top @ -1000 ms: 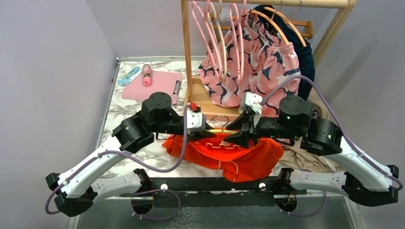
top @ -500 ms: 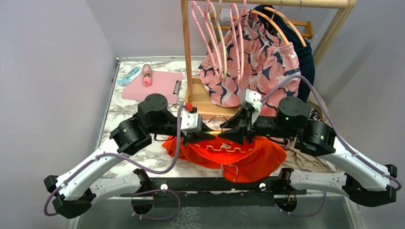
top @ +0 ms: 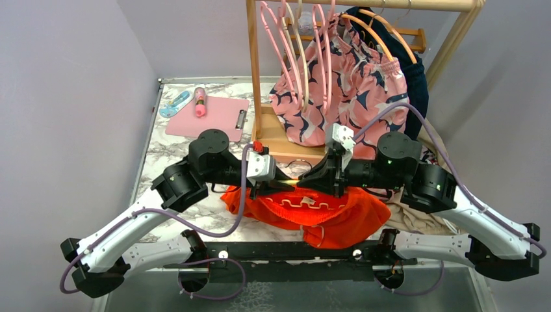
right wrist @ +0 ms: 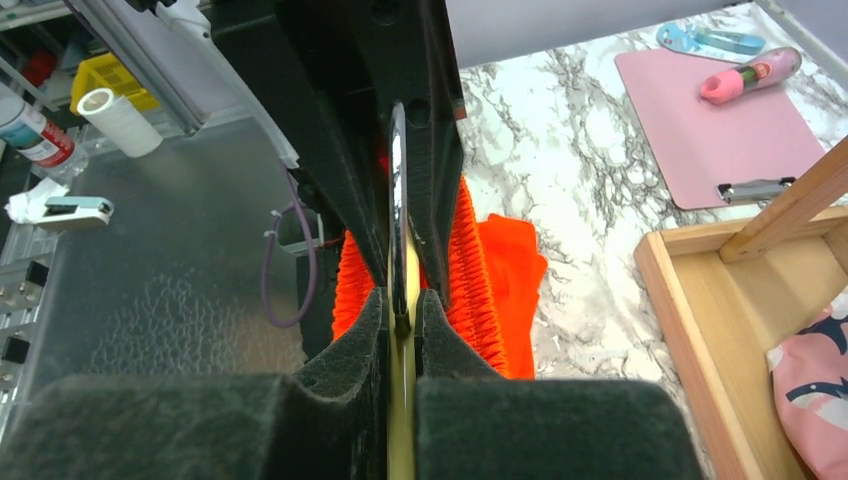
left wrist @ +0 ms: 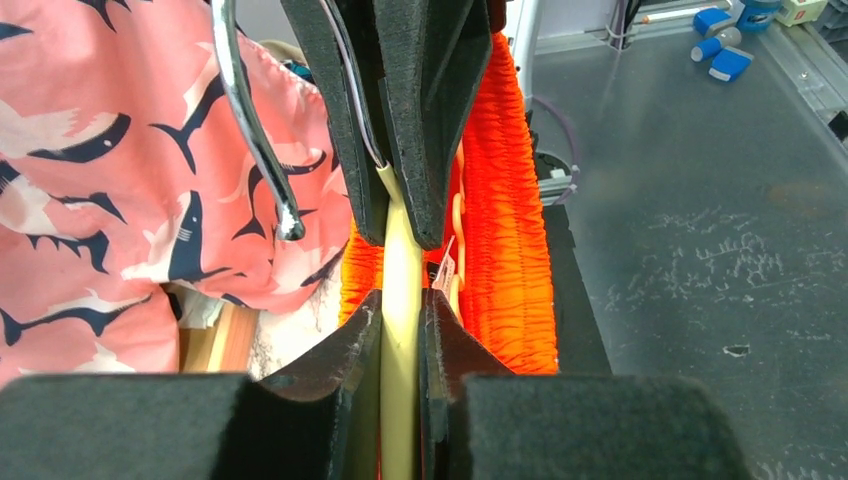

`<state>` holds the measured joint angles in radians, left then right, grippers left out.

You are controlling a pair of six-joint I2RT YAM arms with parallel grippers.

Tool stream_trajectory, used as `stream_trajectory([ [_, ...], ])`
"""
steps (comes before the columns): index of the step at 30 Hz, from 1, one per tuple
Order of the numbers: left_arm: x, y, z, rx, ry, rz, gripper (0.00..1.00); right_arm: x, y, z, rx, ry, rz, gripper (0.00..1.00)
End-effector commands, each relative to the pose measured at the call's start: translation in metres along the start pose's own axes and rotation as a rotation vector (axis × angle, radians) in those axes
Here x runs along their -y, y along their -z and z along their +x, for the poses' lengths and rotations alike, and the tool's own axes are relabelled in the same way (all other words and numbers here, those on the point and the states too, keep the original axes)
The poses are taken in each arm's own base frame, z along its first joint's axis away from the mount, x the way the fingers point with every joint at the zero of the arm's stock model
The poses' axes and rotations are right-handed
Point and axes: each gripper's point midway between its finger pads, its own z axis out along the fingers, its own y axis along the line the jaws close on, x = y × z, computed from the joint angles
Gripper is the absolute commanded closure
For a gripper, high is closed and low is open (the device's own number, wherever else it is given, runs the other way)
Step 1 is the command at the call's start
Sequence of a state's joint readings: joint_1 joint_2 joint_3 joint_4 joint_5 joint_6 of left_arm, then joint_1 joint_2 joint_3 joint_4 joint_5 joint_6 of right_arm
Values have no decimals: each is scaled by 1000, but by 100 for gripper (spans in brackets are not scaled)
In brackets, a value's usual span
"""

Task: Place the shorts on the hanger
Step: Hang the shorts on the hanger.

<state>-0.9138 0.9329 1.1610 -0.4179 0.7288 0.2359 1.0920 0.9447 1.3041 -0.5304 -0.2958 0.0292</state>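
Observation:
The orange-red shorts (top: 325,214) hang gathered over the pale-yellow hanger (top: 295,181), held above the table's near edge. My left gripper (top: 281,183) is opening around the hanger's bar (left wrist: 401,300), with the ruched waistband (left wrist: 505,220) to its right and the metal hook (left wrist: 255,130) to its left. My right gripper (top: 312,182) faces it, shut on the same hanger (right wrist: 401,400) near the hook's stem (right wrist: 397,220); orange fabric (right wrist: 470,290) hangs to both sides of its fingers. The two grippers almost touch tip to tip.
A wooden rack (top: 255,71) stands behind, carrying pink hangers (top: 286,45), orange hangers (top: 383,32) and pink shark-pattern shorts (top: 338,91). A pink clipboard (top: 208,116) with a pink tube lies at the far left. A beige garment (top: 416,218) lies at the right.
The right gripper has moved left along the hanger toward the left gripper, closing the gap between them. The shorts hang almost unchanged under the bar.

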Motion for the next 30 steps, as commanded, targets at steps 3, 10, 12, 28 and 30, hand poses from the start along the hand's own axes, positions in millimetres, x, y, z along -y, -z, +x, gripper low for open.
stream_trajectory([
  [3, -14, 14, -25, 89, -54, -134, 3, 12, 34, -5, -52, -16, 129, 99],
  [10, -37, 47, -12, 133, -104, -408, 1, 51, 70, 22, -166, -66, 417, 99],
  [12, -43, 57, -3, 139, -107, -485, 1, 71, 75, 34, -215, -87, 544, 99],
  [28, -48, 83, 79, 189, 48, -711, 1, 169, 66, 24, -149, -166, 1022, 99],
  [30, -50, 82, 82, 223, 69, -723, 1, 179, 70, 19, -104, -206, 1037, 99],
])
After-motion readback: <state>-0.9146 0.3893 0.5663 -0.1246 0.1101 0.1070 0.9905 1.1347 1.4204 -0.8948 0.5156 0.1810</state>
